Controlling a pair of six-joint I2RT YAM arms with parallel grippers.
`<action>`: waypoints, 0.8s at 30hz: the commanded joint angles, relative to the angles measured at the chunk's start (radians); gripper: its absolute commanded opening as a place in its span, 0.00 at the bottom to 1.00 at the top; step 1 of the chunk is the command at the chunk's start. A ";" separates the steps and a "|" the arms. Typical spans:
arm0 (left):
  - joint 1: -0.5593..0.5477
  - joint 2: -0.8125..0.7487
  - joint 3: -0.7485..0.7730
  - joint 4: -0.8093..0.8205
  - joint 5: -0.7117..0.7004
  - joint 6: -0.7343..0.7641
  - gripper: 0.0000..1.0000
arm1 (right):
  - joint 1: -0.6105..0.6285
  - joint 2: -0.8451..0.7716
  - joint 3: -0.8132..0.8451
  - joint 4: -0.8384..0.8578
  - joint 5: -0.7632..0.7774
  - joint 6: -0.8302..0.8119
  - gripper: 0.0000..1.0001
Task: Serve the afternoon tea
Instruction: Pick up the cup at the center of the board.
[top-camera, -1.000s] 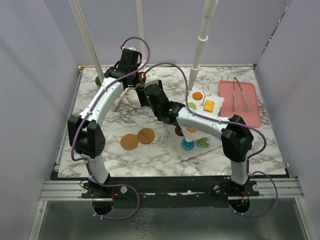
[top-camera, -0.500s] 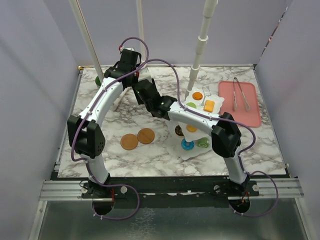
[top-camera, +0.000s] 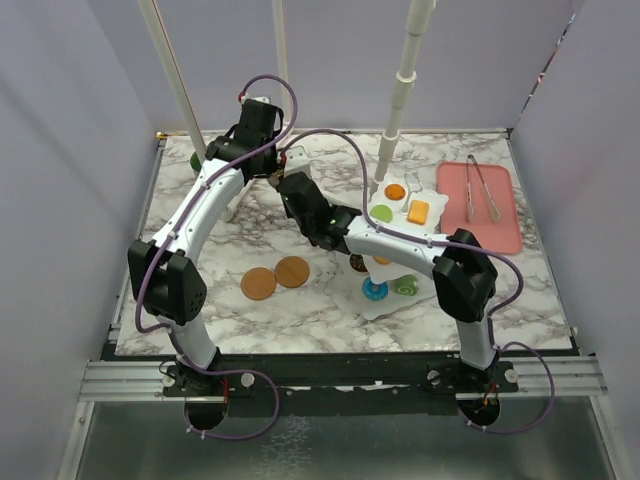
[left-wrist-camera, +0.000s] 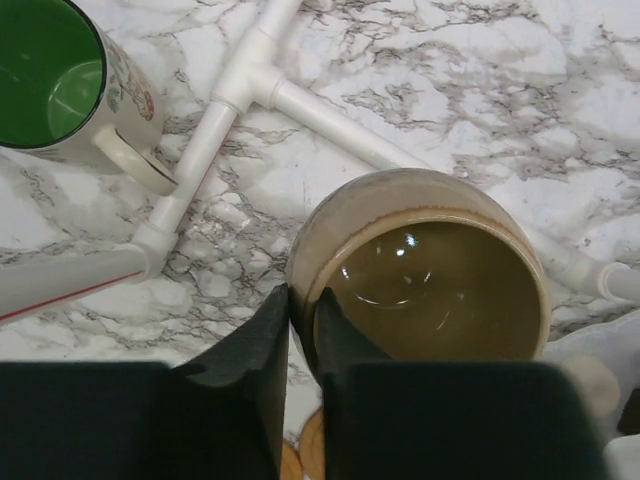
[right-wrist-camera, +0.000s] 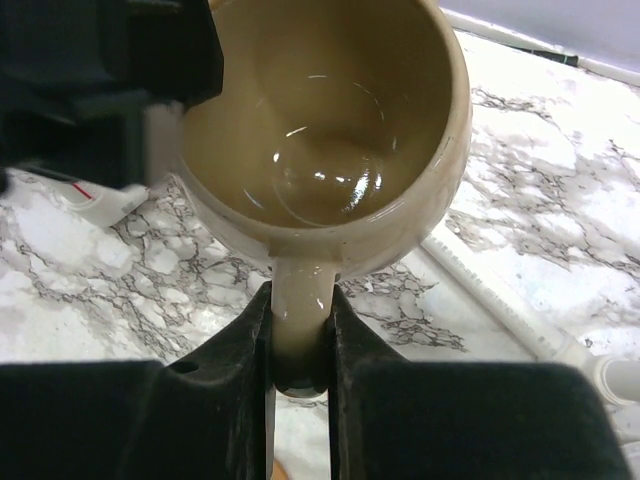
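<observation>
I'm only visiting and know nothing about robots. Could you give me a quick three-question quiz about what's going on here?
1. True or false: the left gripper pinches the rim of the tan mug.
2. Which part of that mug does the right gripper clamp? A) rim B) handle C) base
3. Fill in: the tongs lie on a ____ tray.
Key: 1 true; 2 B; 3 pink.

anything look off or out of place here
One oddity: both grippers grip the same tan mug, the left gripper pinching its rim, the right gripper clamped on its handle. The mug looks empty, nothing spilled. The green-lined mug stands upright nearby.
</observation>
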 joint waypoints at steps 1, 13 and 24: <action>-0.005 -0.095 0.022 0.052 0.100 0.002 0.39 | 0.002 -0.087 -0.078 0.141 0.014 0.001 0.01; 0.082 -0.272 -0.068 0.060 0.331 0.270 0.99 | 0.003 -0.150 -0.065 0.048 -0.031 0.020 0.00; 0.215 -0.460 -0.377 -0.221 0.799 0.897 0.99 | 0.005 -0.192 -0.073 0.039 -0.033 0.038 0.00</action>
